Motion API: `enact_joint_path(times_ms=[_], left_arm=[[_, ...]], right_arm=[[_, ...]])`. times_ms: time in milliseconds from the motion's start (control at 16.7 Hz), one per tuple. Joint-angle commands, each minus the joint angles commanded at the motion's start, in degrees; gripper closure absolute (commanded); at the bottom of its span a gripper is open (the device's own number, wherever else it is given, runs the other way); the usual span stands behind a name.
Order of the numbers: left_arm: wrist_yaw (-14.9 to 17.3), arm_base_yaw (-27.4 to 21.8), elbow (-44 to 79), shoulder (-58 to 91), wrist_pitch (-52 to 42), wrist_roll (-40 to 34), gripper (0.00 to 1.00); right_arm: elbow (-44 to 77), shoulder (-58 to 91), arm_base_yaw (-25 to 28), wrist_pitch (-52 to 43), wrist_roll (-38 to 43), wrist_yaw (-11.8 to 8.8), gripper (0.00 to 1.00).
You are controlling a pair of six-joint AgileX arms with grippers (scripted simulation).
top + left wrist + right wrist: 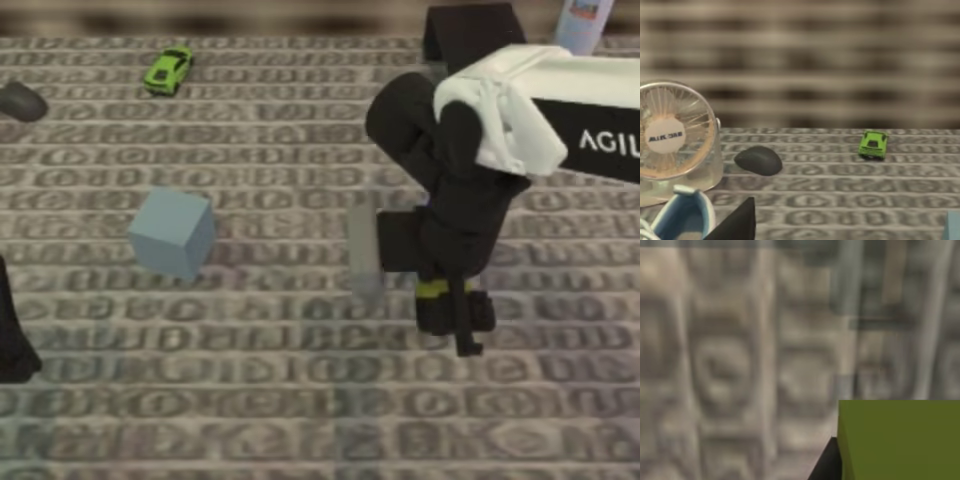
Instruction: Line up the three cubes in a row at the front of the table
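Our right gripper (pixel 455 318) hangs over the worktop (pixel 300 400) at roughly four o'clock from its centre, and a strip of olive-yellow shows just under the wrist in the top view. The right wrist view confirms it: the small olive-yellow cube (pixel 900 440) fills the near corner of the picture, with a dark finger (pixel 825 465) against its side, so we judge the fingers clamped on that cube. Whether it is lifted or already resting on the worktop we cannot tell.

The large pale blue-grey cube (pixel 172 232) sits alone at about nine o'clock, well apart from the right gripper and untouched. The lavender-purple cube shows only as a sliver beside our right arm; the rest is hidden beneath it.

Our left arm is parked at the left edge, near eight o'clock; its wrist view looks across at a green toy car (pixel 873 144), a dark mouse-like lump (pixel 758 160) and a small fan (pixel 672 137), and its fingers' state cannot be told.

We judge the task early: no row stands yet at the six o'clock edge. The yellow cube is in hand, and the blue-grey one, and likely the purple one, remain to be placed.
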Motion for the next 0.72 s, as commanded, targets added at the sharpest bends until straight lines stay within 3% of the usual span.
enact_joint_path(times_ms=[420,720], left_arm=[[0.0,0.0,0.0,0.0,0.0,0.0,0.0],[0.0,0.0,0.0,0.0,0.0,0.0,0.0]], right_arm=[[-4.37,1.71,0.26,5.72,-0.15,0.05,1.0],[-4.37,1.71,0.26,5.72,-0.15,0.05,0.62]])
